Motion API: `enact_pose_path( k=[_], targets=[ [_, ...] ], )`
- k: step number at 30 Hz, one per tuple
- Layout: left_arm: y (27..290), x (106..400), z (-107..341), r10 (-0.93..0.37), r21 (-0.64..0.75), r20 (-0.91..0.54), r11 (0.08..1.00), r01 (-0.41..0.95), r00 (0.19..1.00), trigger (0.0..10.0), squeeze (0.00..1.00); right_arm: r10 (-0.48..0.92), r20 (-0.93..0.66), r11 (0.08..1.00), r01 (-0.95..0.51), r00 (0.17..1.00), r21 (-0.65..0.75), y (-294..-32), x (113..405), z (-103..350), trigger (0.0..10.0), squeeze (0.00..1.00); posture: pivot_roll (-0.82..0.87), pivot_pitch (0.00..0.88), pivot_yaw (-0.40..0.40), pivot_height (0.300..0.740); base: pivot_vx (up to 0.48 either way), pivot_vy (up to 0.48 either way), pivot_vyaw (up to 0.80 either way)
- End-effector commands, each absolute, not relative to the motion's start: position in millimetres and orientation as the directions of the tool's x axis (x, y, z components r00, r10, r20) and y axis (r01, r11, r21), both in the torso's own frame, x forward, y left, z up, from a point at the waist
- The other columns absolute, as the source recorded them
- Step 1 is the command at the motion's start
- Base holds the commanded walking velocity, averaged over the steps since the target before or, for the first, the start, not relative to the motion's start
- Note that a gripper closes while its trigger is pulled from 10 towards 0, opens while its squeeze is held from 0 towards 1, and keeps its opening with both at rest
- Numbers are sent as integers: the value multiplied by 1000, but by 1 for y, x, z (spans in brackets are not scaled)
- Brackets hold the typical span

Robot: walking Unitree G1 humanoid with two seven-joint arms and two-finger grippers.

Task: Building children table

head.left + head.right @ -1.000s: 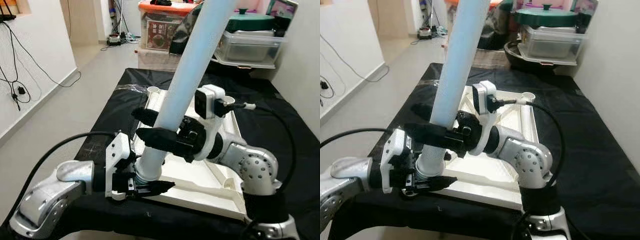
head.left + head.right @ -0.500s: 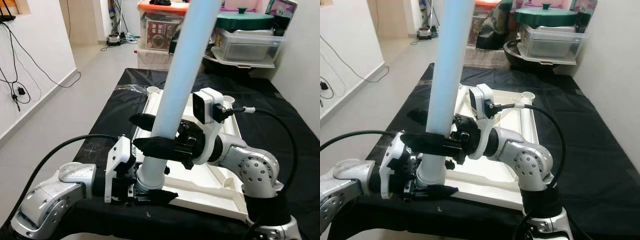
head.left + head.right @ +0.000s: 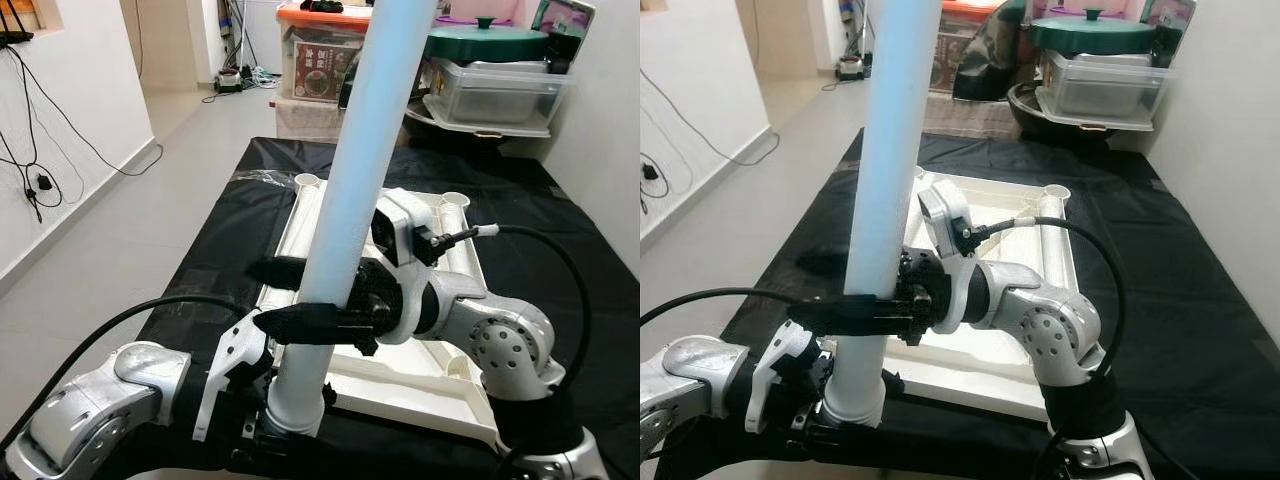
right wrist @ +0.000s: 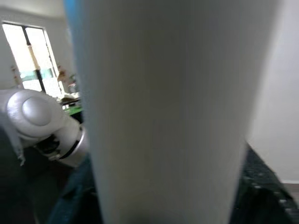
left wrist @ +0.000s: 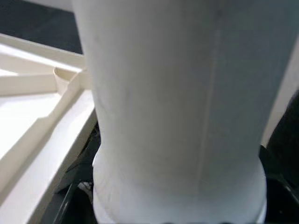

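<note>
A long white table leg (image 3: 362,180) stands almost upright, leaning slightly right, over the near left corner of the upturned white tabletop (image 3: 425,378). The tabletop lies on a black-covered table (image 3: 560,260). My right gripper (image 3: 254,296) is shut on the leg a little above its foot, its black fingers (image 3: 830,310) reaching left past the tube. My left gripper (image 3: 292,440) is shut on the leg's flared foot (image 5: 177,186) at the tabletop's front edge. Close up in the right wrist view, the fingers show on both sides of the leg (image 4: 163,116).
Round leg sockets (image 3: 306,181) (image 3: 455,198) stick up at the tabletop's far corners. Stacked storage boxes (image 3: 325,50) and a green-lidded tub (image 3: 490,45) stand behind the table. Bare floor (image 3: 130,220) and a wall with hanging cables (image 3: 30,150) lie to the left.
The leg has swung closer to upright and its foot has slid toward me, to the tabletop's front edge. Both grippers came down and nearer with it, still holding it.
</note>
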State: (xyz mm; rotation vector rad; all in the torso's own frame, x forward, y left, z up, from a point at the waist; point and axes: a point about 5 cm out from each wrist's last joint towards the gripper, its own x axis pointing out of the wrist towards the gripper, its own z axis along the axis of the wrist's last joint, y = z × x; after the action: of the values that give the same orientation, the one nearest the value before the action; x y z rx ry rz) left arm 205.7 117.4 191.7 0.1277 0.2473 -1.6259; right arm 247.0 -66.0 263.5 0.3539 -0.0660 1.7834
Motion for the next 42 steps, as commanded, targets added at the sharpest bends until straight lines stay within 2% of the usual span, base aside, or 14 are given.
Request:
enact_pose_path(
  k=[1,11,12,13,14,15,19,24,30,33,37,39,40,42],
  targets=[
    [117,199,194,-960,-72,-250,-114,991,-129,0,0,944,259,-248,-956,-204,155,-69,246,264,0,0,71,0,-57,740,0,0,0],
    [119,201,194,-959,-72,-256,-110,991,-124,0,0,942,254,-266,-950,-220,163,-71,244,263,0,0,68,0,-58,740,0,0,0],
    [117,207,192,-967,-25,-243,-68,997,-72,0,0,938,273,-269,-945,-213,186,-70,243,262,0,0,63,0,-55,740,0,0,0],
    [117,210,192,-970,-2,-238,-42,999,-41,0,255,937,278,-270,-943,-211,194,-70,243,261,0,0,63,0,-55,740,0,0,0],
    [117,213,192,-972,13,-235,-17,1000,-13,4000,769,937,280,-271,-942,-210,200,-70,242,260,0,0,63,0,-55,740,0,0,0],
    [118,217,191,-972,18,-236,9,1000,13,10000,1000,936,281,-273,-940,-210,205,-69,241,259,0,0,62,0,-55,740,0,0,0],
    [118,220,192,-975,15,-218,35,999,37,10000,1000,936,283,-274,-938,-210,212,-69,240,258,0,0,62,0,-55,740,0,0,0],
    [134,234,217,-986,-36,-35,167,985,166,10000,1000,945,293,-211,-954,-143,212,-75,246,256,0,0,56,0,-55,740,0,0,0],
    [152,212,229,-986,-137,72,138,981,149,10000,1000,966,250,27,-984,71,176,-107,275,254,0,0,70,0,-64,740,0,0,0],
    [155,209,229,-985,-147,77,139,979,151,10000,1000,966,234,70,-984,109,167,-112,280,252,0,0,70,0,-64,740,0,0,0],
    [167,199,234,-964,-181,157,185,966,214,10000,1000,919,237,286,-946,316,152,-140,303,257,0,0,81,0,-73,740,0,0,0],
    [173,201,235,-934,-183,175,281,942,313,10000,0,856,240,435,-889,458,144,-154,318,260,0,0,82,0,-75,740,0,0,0],
    [179,208,232,-893,-181,177,384,906,414,10000,0,779,250,549,-818,575,171,-161,330,261,0,0,83,0,-77,740,0,0,0],
    [183,213,230,-859,-184,177,450,874,480,10000,0,718,255,619,-762,648,193,-165,337,260,0,0,80,0,-76,740,0,0,0]
  ],
)
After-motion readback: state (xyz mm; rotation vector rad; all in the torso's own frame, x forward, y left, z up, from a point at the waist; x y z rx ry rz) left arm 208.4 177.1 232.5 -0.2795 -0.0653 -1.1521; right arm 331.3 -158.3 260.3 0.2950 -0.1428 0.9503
